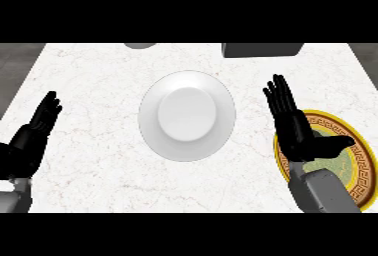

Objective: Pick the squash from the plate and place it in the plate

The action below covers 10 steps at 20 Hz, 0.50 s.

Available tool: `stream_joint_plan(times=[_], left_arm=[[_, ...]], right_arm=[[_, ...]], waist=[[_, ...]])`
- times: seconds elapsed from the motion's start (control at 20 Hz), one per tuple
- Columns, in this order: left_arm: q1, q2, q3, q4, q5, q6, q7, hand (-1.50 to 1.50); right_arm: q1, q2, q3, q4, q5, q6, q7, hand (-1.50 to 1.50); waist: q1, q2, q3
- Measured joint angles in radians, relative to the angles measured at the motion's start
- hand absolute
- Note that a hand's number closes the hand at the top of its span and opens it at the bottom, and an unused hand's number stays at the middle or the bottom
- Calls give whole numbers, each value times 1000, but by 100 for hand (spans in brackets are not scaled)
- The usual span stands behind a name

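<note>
The right hand hangs flat and released, fingers straight toward 12 o'clock, over the gold-rimmed plate at 4 o'clock on the counter. The squash lies on that plate, mostly hidden beneath the palm. A white plate sits at centre. The left hand rests open at 9 o'clock.

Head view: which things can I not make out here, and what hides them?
- Squash: not clearly seen in the head view. The right hand and its forearm cover much of the gold plate, so it may lie under them.
- Grey round thing: cut off by the upper edge, so it cannot be identified.
- Grey box: also cut off by the upper edge.
</note>
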Motion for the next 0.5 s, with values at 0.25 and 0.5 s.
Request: stream_joint_plan(times=[0.25,0.5], left_arm=[[40,27,1,2,-69,39,-23,0],[100,34,-5,12,-109,66,-41,0]], right_arm=[[24,19,-204,-77,-123,-79,-42,-150],[84,-10,-403,-54,-60,-347,-120,-150]], waist=[[-11,-3,-22],[-31,-2,-32]])
